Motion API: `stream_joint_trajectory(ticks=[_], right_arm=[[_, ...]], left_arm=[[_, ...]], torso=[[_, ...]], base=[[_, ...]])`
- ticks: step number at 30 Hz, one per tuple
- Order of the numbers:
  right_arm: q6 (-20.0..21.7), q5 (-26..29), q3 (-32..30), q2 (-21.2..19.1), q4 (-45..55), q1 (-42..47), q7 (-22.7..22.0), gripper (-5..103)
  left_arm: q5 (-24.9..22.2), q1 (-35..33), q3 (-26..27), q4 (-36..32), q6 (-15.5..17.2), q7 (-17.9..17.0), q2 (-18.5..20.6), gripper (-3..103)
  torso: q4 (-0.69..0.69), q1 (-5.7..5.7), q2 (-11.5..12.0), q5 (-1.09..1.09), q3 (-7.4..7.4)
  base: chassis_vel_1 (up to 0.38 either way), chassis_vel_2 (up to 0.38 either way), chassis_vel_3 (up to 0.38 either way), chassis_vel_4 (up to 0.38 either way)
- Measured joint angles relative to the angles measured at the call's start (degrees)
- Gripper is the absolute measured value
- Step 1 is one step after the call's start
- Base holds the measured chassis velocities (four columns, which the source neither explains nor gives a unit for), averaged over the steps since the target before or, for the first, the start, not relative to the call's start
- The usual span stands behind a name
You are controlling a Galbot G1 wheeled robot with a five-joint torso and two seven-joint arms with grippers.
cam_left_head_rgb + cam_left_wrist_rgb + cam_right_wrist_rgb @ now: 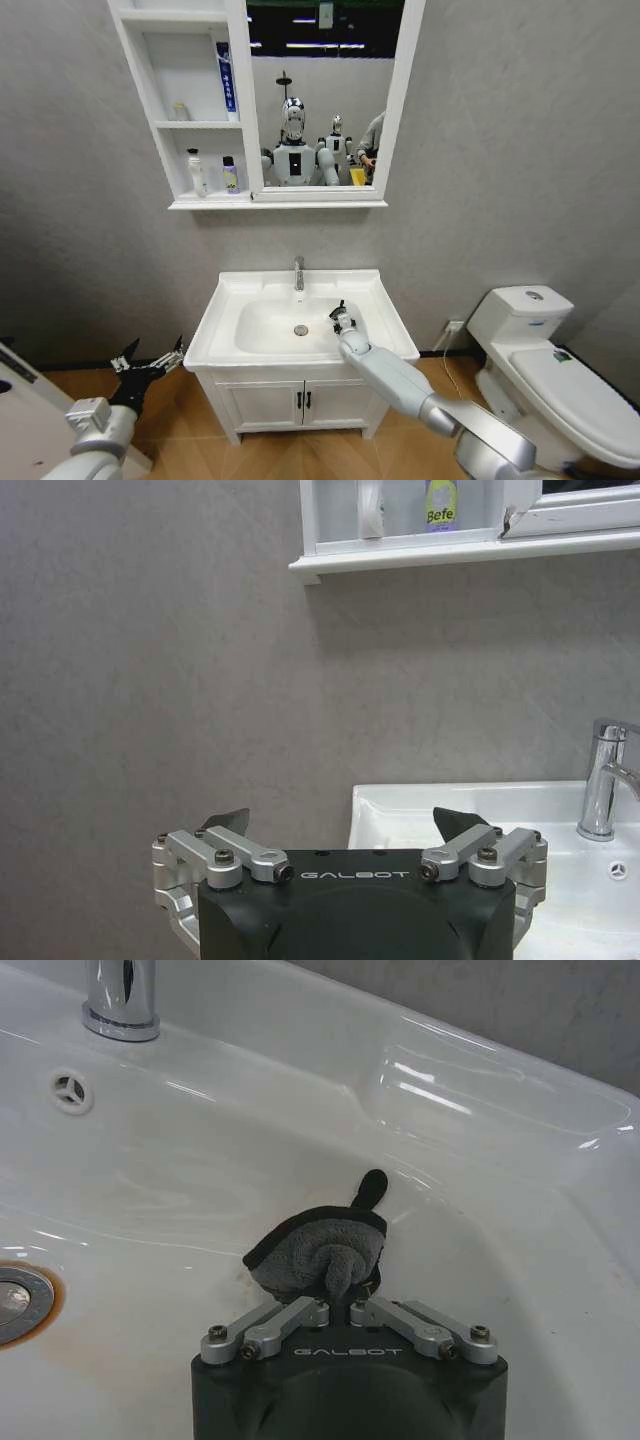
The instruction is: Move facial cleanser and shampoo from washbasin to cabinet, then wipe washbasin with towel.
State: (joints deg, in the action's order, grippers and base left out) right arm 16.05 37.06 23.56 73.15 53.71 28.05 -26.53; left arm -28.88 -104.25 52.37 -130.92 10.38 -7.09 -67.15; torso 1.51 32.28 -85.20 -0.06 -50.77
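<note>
The white washbasin (230, 305) stands in the middle below the wall cabinet (135, 60). My right gripper (340, 318) is down inside the bowl's right side, shut on the dark grey towel (318, 1250), which is pressed against the ceramic (480, 1190). My left gripper (150, 360) hangs open and empty to the left of the basin, its fingers (232, 820) spread wide. In the cabinet niches stand a blue tube (226, 75), a white bottle (196, 170) and a small purple-and-yellow bottle (230, 175); I cannot tell which is the facial cleanser or the shampoo.
The chrome tap (298, 272) rises at the bowl's back, and the drain (301, 330) lies left of my right gripper. A white toilet (560, 370) stands at the right. Under the basin is a low two-door vanity (300, 400). The mirror panel (320, 90) reflects the robot.
</note>
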Motion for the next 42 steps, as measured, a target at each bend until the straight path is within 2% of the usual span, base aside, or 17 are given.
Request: stream_joint_trajectory(ticks=[7,10,18,25,27,32,37,39,40,42], right_arm=[[0.7,3.6,0.6,1.4,-0.1,0.0,-0.3,5],[2.7,10.5,1.4,2.4,1.0,-0.3,-1.4,5],[5.3,19.3,1.5,4.6,0.2,-1.4,-2.4,5],[5.9,23.1,0.8,6.5,-1.2,-2.5,-1.3,5],[5.7,23.8,0.2,7.7,-2.5,-3.0,0.4,5],[4.8,23.4,-0.3,9.2,-5.0,-3.8,1.8,5],[4.1,16.1,-0.7,9.2,-6.4,-3.5,0.0,5],[3.6,10.0,-0.3,6.7,-4.3,-2.7,-0.6,5],[3.6,10.0,-0.3,6.7,-4.3,-2.7,-0.6,5],[4.1,8.8,0.8,3.7,-0.7,-2.1,-1.2,5]], left_arm=[[0.0,0.0,0.0,0.0,0.0,0.0,0.0,100],[0.0,0.0,0.0,0.0,0.0,0.0,0.0,100],[0.0,0.0,0.0,0.0,0.0,0.0,0.0,100],[0.0,0.0,0.0,0.0,0.0,0.0,0.0,100],[0.0,0.0,0.0,0.0,0.0,0.0,0.0,100],[0.0,0.0,0.0,0.0,0.0,0.0,0.0,100],[0.0,0.0,0.0,0.0,0.0,0.0,0.0,100],[0.0,0.0,0.0,0.0,0.0,0.0,0.0,100],[0.0,0.0,0.0,0.0,0.0,0.0,0.0,100],[0.0,0.0,0.0,0.0,0.0,0.0,0.0,100]], torso=[[0.00,0.00,0.0,0.03,-0.01],[0.01,0.01,0.0,0.06,-0.04],[0.02,0.01,0.0,0.08,-0.06],[0.01,0.01,0.0,0.07,-0.06],[0.01,0.01,0.0,0.07,-0.06],[0.00,0.01,0.0,0.07,-0.05],[-0.02,0.01,0.0,0.07,-0.04],[0.02,0.01,0.0,0.07,-0.05],[0.02,0.01,0.0,0.07,-0.05],[0.03,0.01,0.0,0.06,-0.04]], base=[[0.000,0.000,0.000,0.000],[0.000,0.000,0.000,0.000],[0.000,0.000,0.000,0.000],[0.000,0.000,0.000,0.000],[0.000,0.000,0.000,0.000],[0.000,0.000,0.000,0.000],[0.000,0.000,0.000,0.000],[0.000,0.000,0.000,0.000],[0.000,0.000,0.000,0.000],[0.000,0.000,0.000,0.000]])
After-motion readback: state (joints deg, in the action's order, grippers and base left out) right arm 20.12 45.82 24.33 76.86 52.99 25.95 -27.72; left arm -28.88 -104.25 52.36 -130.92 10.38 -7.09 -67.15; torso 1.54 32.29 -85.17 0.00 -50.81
